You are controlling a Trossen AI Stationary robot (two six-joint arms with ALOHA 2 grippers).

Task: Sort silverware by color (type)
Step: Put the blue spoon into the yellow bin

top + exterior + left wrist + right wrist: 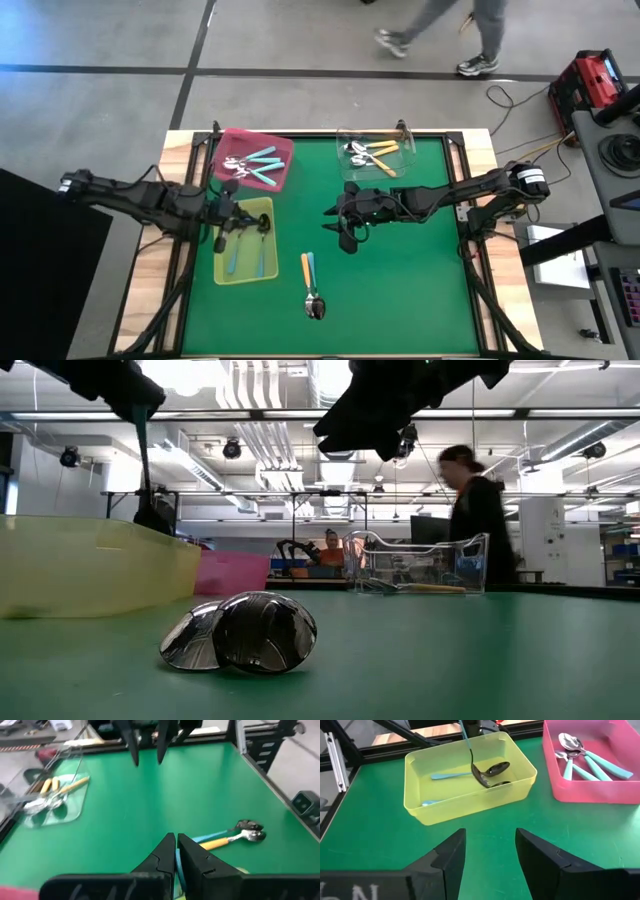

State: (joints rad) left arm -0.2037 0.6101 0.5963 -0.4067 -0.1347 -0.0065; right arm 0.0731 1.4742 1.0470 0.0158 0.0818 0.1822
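My left gripper (240,218) hovers over the yellow-green tray (222,272), shut on a blue-handled spoon (471,755). The spoon's bowl (481,777) hangs down inside the tray, beside two light blue spoons (260,256) lying there. My right gripper (337,226) is open above the middle of the green mat, touching nothing. An orange spoon and a light blue spoon (310,285) lie side by side on the mat near its near edge, their bowls (240,632) together. The pink tray (225,140) holds teal spoons (258,165), and the clear tray (345,140) holds orange ones (378,155). My left gripper pinches the blue spoon's handle near its free end (465,732) between both fingers, coming from the side. A sliver of the handle (176,866) shows between the shut fingers. The spoon hangs upright below them, bowl down. Whether the bowl touches the tray floor I cannot tell.
The three trays stand along the mat's left and far sides; bare green mat (420,270) lies to the right. Beyond the far edge a person (480,520) walks past. Cables and equipment sit on the floor to the right of the table.
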